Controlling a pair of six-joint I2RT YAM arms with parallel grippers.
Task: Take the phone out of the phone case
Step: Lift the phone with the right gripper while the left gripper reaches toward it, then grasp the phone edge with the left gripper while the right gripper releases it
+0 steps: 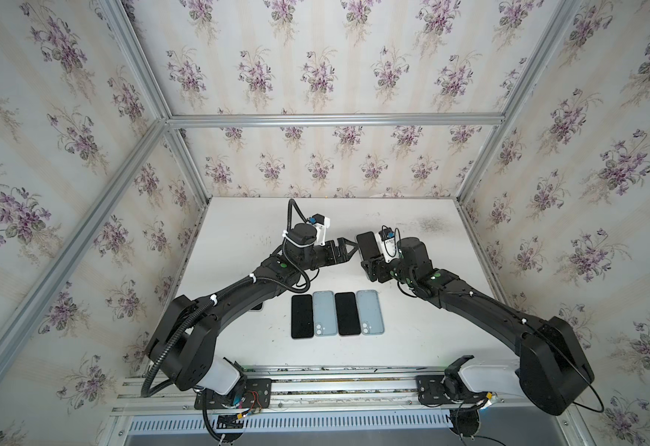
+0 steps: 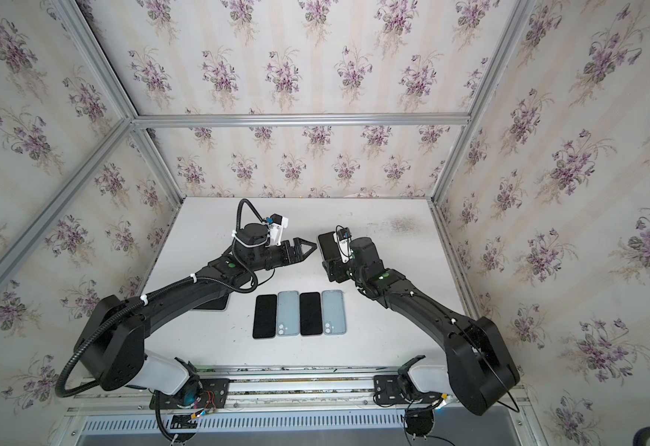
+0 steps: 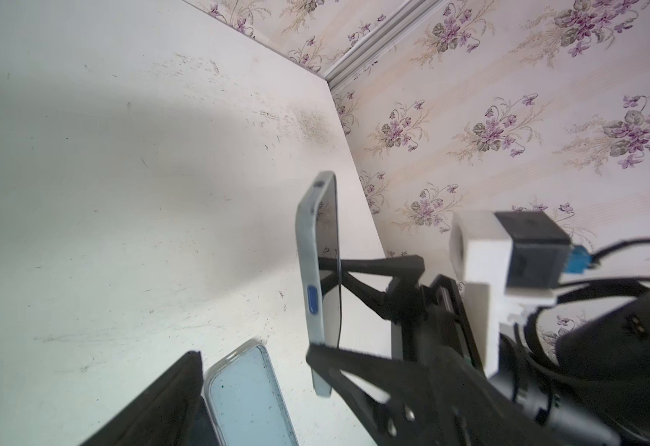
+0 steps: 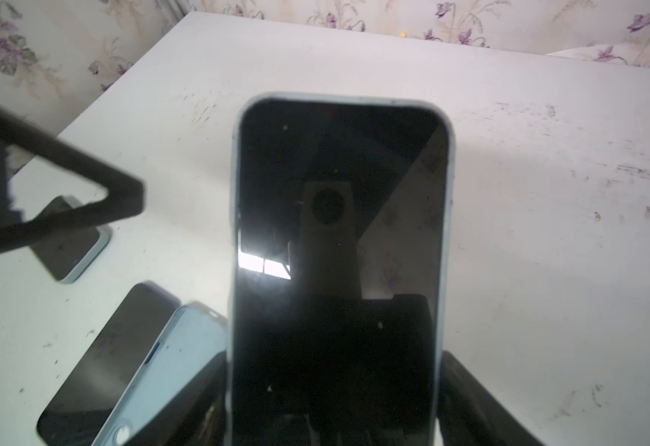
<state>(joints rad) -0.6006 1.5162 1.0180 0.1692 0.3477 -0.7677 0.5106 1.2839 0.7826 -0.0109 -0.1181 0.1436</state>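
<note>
Phone in its pale blue case, held up off the table, right tool clamped across its sides, left tool just beside it, spread and empty, case's side button caught only by the left wrist view, another phone clear from the right wrist, mostly hidden under the left arm in both top views.
</note>
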